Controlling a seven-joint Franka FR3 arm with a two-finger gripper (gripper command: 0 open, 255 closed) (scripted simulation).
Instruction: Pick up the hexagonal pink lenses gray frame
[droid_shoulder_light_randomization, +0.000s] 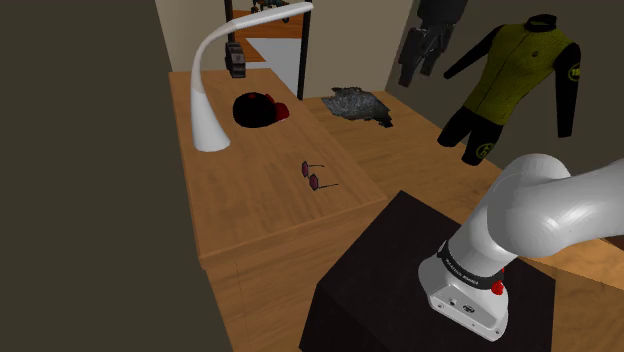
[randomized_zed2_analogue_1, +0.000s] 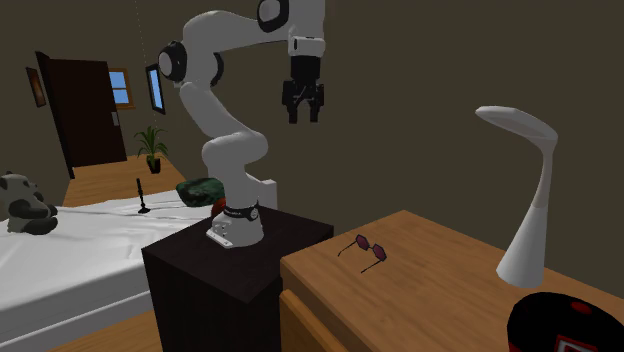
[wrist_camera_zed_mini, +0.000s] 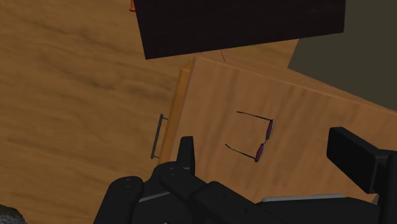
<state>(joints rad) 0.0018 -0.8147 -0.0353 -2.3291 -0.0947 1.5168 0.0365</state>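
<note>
The glasses (droid_shoulder_light_randomization: 315, 178) have a thin dark frame and small pink-purple lenses. They lie with arms unfolded on the wooden dresser top (droid_shoulder_light_randomization: 255, 205), near its edge by the stand. In the second exterior view my gripper (randomized_zed2_analogue_1: 304, 106) hangs high in the air above the stand, far above the glasses (randomized_zed2_analogue_1: 367, 248). Looking down through the wrist view, the glasses (wrist_camera_zed_mini: 266, 130) lie far below, between my spread fingers. My gripper (wrist_camera_zed_mini: 262, 145) is open and holds nothing.
A white curved desk lamp (droid_shoulder_light_randomization: 207, 112) and a black and red cap (droid_shoulder_light_randomization: 262, 108) stand further back on the dresser. A dark grey crumpled cloth (droid_shoulder_light_randomization: 357, 104) lies beyond. The black stand (droid_shoulder_light_randomization: 400, 290) abuts the dresser. A white bed (randomized_zed2_analogue_1: 70, 250) is behind the stand.
</note>
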